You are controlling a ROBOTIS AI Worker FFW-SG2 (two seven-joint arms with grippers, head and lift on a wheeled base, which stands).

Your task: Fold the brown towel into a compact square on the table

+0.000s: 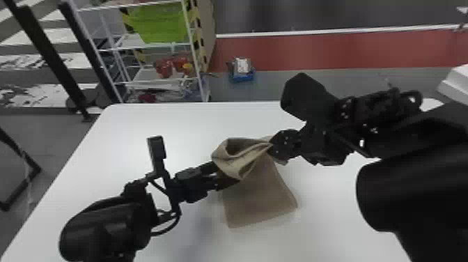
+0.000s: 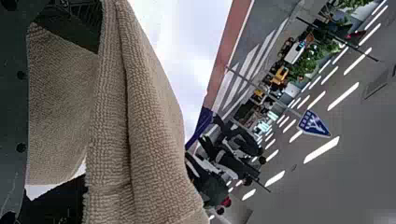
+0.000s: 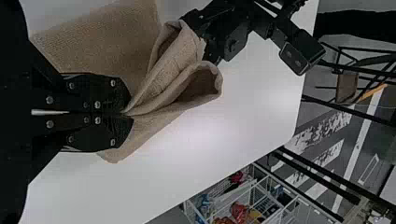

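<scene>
Right hand (image 1: 273, 147) pinching brown towel (image 1: 257, 197), white rack (image 1: 191, 35) holding red items (image 1: 164, 68)

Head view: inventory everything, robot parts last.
Brown towel: 1, brown, mid-table, partly lifted
Table: 1, white, centre
Rack: 1, white, beyond table, left
Bin: 1, green, on rack
Small items: several, mostly red, on rack
Box: 1, blue, floor beyond table
Floor strip: 1, red, upper right
Posts: several, black, left side
Object: 1, white, right edge
Left arm: 1, black, lower left
Right arm: 1, black, right
Left pincer: 1, black, towel's left side
Right pincer: 1, black, towel's upper right
</scene>
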